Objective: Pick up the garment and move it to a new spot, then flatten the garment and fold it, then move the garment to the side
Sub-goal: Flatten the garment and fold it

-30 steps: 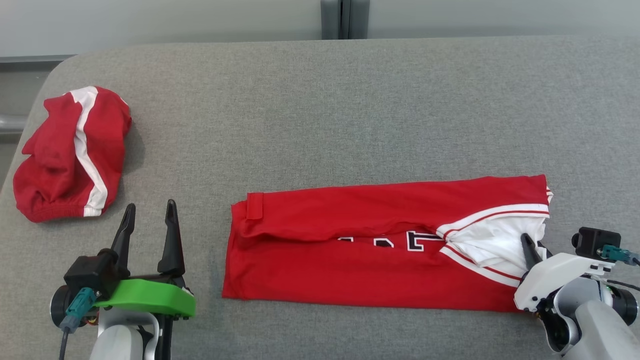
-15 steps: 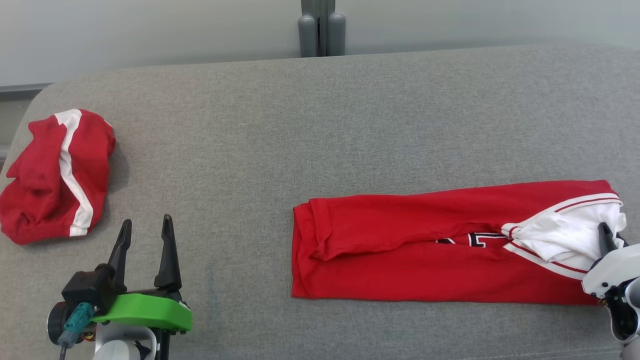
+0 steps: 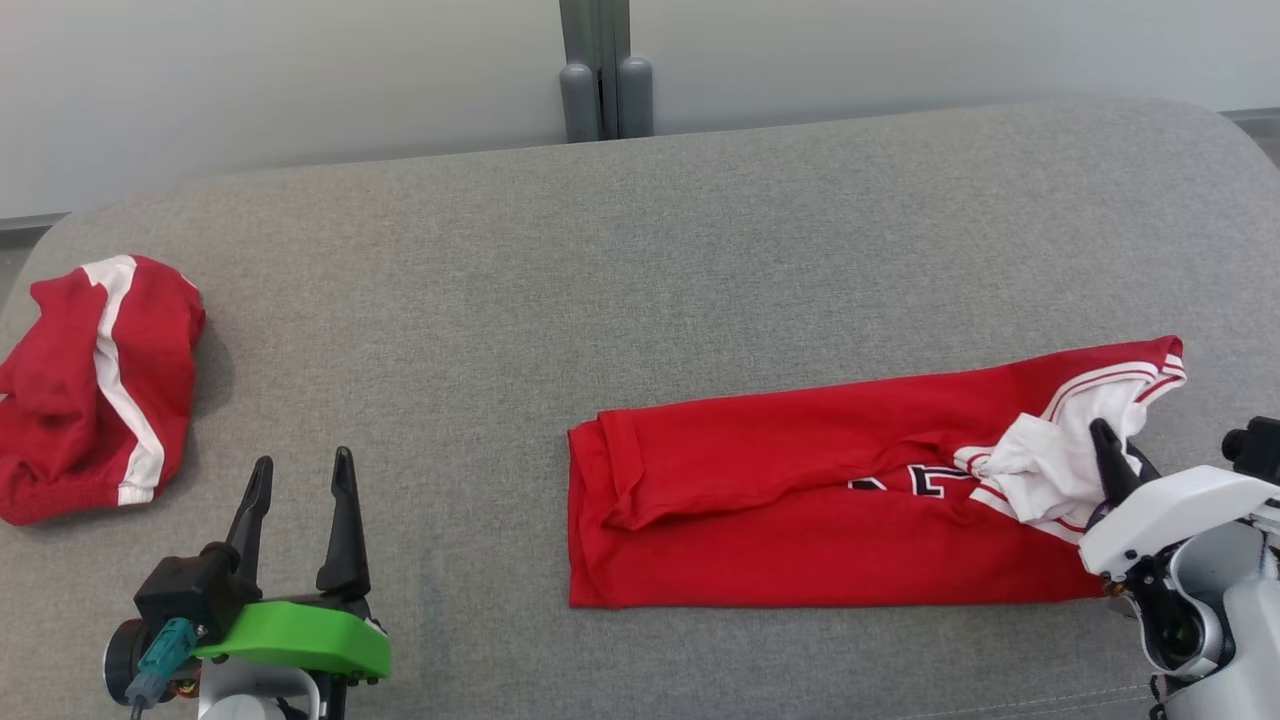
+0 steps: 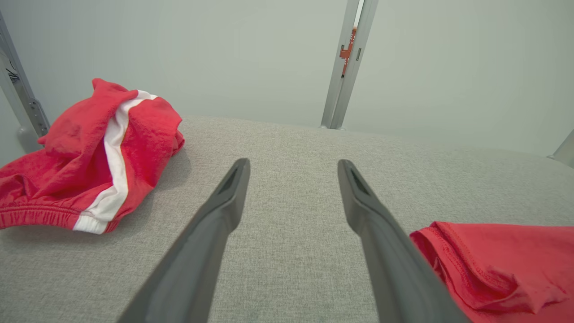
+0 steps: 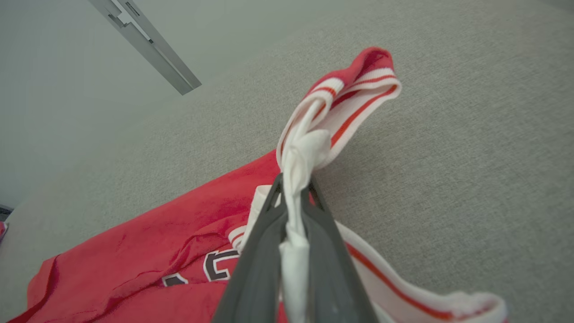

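While the left jaws stand wide, the right jaws clamp the garment [image 3: 800,500]

Crumpled red shorts [image 3: 60,400] with white stripe, grey fabric surface [image 3: 640,280], metal post [image 3: 597,60], pale wall [image 3: 300,80]

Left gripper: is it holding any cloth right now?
No, the left gripper stands open above the grey cushion, nothing between its fingers.
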